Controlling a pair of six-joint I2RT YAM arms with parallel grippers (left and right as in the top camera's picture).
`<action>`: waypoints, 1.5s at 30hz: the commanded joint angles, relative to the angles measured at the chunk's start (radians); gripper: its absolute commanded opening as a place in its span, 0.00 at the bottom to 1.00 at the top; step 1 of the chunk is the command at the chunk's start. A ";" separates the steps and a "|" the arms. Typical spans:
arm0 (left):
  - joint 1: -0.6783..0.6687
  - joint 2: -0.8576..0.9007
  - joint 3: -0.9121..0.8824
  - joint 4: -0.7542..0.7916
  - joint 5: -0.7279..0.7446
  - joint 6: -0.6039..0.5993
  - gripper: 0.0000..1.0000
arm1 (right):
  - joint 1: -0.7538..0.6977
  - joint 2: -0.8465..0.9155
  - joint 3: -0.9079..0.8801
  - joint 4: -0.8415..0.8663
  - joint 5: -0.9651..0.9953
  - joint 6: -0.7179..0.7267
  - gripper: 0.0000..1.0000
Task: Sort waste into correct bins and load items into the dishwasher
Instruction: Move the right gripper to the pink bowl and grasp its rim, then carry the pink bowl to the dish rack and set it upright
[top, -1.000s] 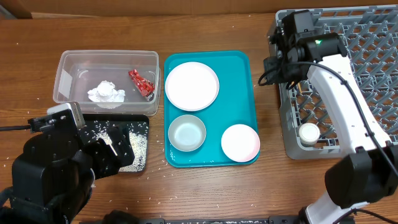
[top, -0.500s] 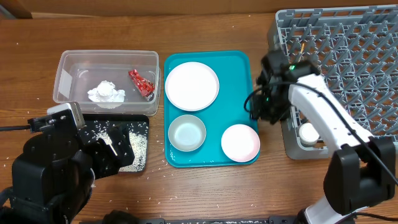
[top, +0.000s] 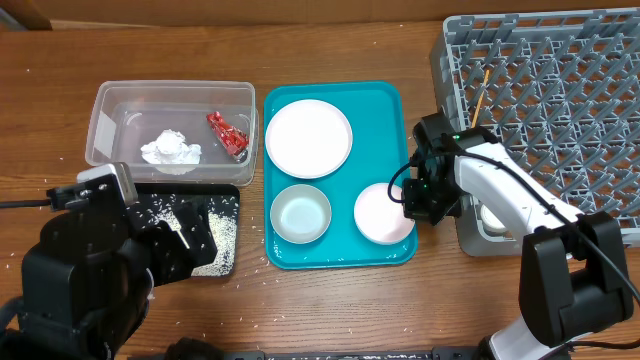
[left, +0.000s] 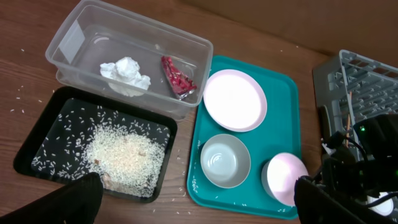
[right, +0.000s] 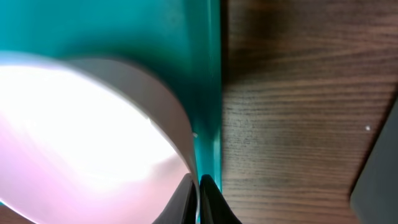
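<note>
My right gripper (top: 415, 199) hangs over the teal tray's (top: 300, 95) 3 o'clock edge. A narrow strip of table (top: 440, 262) lies between that edge and the grey dish rack (top: 560, 60). My jaws are nearly together, pinching the pale-pink bowl's (top: 380, 214) 3 o'clock rim. Half a second ago the bowl lay flat; now it tilts.

Plate (top: 308, 138) at the large tray's (top: 385, 100) 12 o'clock, two bowls (top: 300, 213) at 6. Tub (top: 97, 130) at its 9 — tissue (top: 170, 150) and wrapper (top: 228, 133) inside; shallow tray (top: 238, 215) of rice (top: 218, 240) at 8; rack (top: 560, 100) at 3.
</note>
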 joint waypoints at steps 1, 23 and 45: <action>0.006 0.012 0.010 0.000 0.002 0.006 1.00 | 0.007 -0.027 0.019 0.009 0.063 0.023 0.04; 0.006 0.012 0.010 -0.023 0.002 0.006 1.00 | -0.051 -0.195 0.327 0.087 1.276 0.071 0.04; 0.006 0.012 0.010 -0.023 0.002 0.006 1.00 | -0.142 0.015 0.324 0.000 1.291 0.069 0.04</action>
